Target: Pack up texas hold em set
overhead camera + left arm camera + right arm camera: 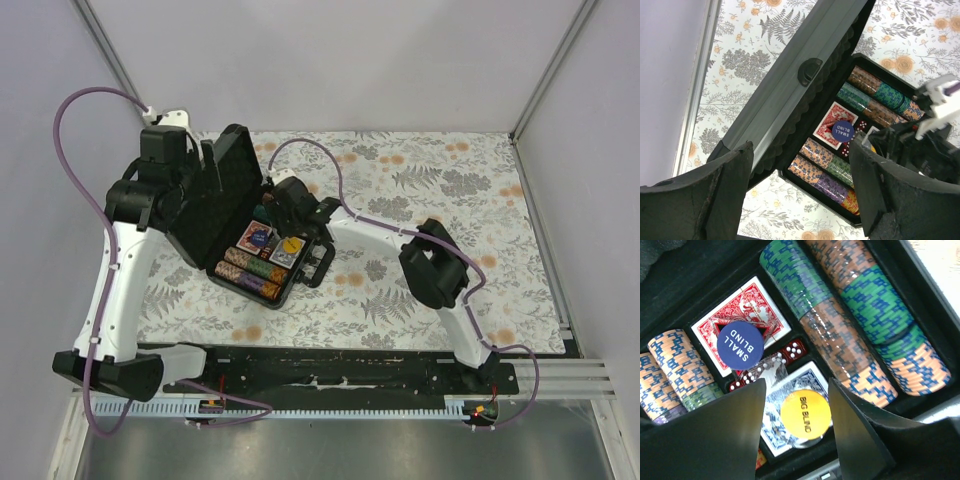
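floral-print tablecloth (420, 200) inside a white-walled enclosure. the briefcase (262, 282) sits left of centre on it, open, its lid (790, 85) raised toward the left arm.

left gripper (801, 150): fingers wide apart, straddling the lid's edge near the latch (810, 71); no contact can be made out. right gripper (797, 385): jaws apart just above the tray, clamped on nothing.

legible writing: "small blind" on the blue button (740, 345) lying on the red deck (767, 305); "big blind" on the yellow button (805, 414) lying on the blue deck (771, 427). no brand is readable.

risks, judged:
- lid swung down while the right gripper is in the tray would trap it.
- both buttons rest loose on the decks, beside the dice (794, 348); a nudge or tilt could slide them onto the chip rows (840, 340).
- an off-centre push on the lid could skid the whole case.
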Robot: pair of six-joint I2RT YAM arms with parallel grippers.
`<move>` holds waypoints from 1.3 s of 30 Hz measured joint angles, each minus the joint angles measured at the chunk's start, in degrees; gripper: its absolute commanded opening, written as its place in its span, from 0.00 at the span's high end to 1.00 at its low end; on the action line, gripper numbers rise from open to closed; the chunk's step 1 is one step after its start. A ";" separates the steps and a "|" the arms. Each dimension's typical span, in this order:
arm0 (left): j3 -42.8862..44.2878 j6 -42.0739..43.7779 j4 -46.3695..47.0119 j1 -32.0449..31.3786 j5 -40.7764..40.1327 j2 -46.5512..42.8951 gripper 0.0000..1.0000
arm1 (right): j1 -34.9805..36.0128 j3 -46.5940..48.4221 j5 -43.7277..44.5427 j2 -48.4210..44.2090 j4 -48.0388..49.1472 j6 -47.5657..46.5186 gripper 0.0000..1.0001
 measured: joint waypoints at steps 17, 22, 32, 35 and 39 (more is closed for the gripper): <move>1.81 5.05 1.20 1.95 -1.81 11.37 0.13 | -4.22 -22.16 3.06 -30.01 -7.08 5.84 0.28; 1.70 6.43 1.29 1.97 1.70 12.55 0.25 | -5.07 -26.71 1.64 -30.56 -8.90 8.20 0.28; -6.62 5.97 7.98 2.21 11.82 4.61 0.30 | -6.32 -29.44 1.33 -33.18 -10.08 11.74 0.28; -10.40 4.74 11.08 2.10 15.06 1.57 0.30 | -6.73 -31.12 1.31 -33.29 -10.12 13.27 0.29; -14.49 2.69 15.06 1.77 18.32 -0.55 0.31 | -7.21 -33.27 1.36 -33.29 -10.78 15.10 0.29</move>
